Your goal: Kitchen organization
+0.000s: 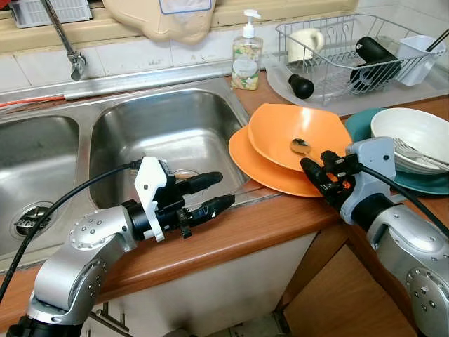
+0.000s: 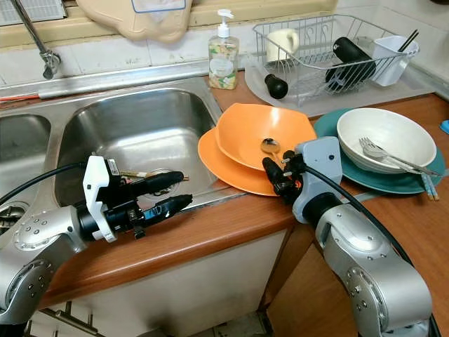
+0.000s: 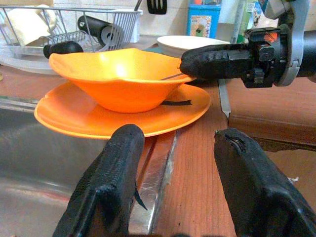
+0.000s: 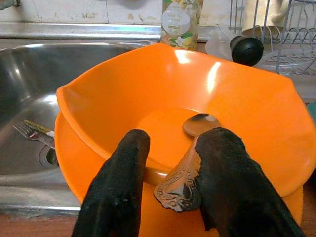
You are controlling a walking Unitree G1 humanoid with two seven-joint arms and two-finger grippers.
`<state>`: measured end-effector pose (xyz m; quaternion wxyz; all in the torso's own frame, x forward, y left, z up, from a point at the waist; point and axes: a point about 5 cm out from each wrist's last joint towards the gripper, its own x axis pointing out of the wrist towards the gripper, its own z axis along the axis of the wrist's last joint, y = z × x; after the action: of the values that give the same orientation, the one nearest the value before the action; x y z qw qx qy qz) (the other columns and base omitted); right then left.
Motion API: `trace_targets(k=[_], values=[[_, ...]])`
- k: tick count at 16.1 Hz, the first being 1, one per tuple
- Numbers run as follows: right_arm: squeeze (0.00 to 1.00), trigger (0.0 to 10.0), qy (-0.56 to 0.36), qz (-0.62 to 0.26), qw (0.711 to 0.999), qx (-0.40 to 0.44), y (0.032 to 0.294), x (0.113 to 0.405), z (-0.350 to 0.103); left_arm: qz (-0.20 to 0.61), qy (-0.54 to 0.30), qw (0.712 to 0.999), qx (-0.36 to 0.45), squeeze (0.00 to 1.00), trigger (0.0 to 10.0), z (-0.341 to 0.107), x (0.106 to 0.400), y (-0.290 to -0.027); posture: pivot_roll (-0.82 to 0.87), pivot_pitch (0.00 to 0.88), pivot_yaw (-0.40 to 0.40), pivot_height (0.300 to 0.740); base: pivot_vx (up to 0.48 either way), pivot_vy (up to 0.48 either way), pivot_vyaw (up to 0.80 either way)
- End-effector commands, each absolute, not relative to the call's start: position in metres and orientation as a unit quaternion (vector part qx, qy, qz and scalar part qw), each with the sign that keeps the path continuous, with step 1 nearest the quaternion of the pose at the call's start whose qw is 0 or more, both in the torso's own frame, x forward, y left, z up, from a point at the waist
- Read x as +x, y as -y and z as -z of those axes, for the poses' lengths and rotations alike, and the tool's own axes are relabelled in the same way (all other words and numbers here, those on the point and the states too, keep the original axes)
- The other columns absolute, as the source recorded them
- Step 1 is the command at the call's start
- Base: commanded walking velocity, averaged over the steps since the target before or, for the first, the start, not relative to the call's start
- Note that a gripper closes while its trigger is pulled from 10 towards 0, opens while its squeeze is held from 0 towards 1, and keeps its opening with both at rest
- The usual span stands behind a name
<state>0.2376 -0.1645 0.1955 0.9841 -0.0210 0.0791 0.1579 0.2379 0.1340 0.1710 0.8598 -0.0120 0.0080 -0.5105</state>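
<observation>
An orange bowl [image 1: 295,130] sits on an orange plate [image 1: 256,168] on the wooden counter, just right of the sink. A metal spoon [image 4: 197,123] lies in the bowl with its ornate handle sticking out over the near rim. My right gripper [image 1: 319,172] is at that rim, its black fingers [image 4: 222,168] open around the spoon's handle. My left gripper [image 1: 221,191] hovers open over the counter's front edge beside the sink, pointing toward the plate [image 3: 123,116] with nothing between its fingers.
A double steel sink [image 1: 161,133] holds a fork [image 4: 32,132] near its drain. Right of the orange dishes, a white bowl [image 1: 414,133] with cutlery rests on a teal plate [image 1: 361,123]. Behind stand a dish rack [image 1: 351,49], a soap bottle [image 1: 246,53] and the faucet [image 1: 66,42].
</observation>
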Motion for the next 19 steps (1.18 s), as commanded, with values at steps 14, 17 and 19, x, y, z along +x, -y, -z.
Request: trace_targets(k=[14,17,19], values=[[0.0,0.0,0.007,-0.26,0.965,0.001,0.147,0.243,-0.24,0.5,0.073,0.851,0.141,0.0,10.0,-0.209,0.265,-0.12,-0.13,0.0,0.057,0.74,0.0,0.0,0.0],[0.0,0.0,0.012,-0.299,0.954,0.004,0.136,0.244,-0.244,0.479,0.103,0.84,0.232,0.0,10.0,-0.213,0.279,-0.113,-0.13,0.0,0.054,0.74,0.0,0.0,0.0],[0.0,0.0,0.014,-0.324,0.946,0.003,0.129,0.244,-0.246,0.462,0.122,0.841,0.254,0.0,2.6,-0.217,0.291,-0.108,-0.13,0.0,0.05,0.74,0.0,0.0,0.0]])
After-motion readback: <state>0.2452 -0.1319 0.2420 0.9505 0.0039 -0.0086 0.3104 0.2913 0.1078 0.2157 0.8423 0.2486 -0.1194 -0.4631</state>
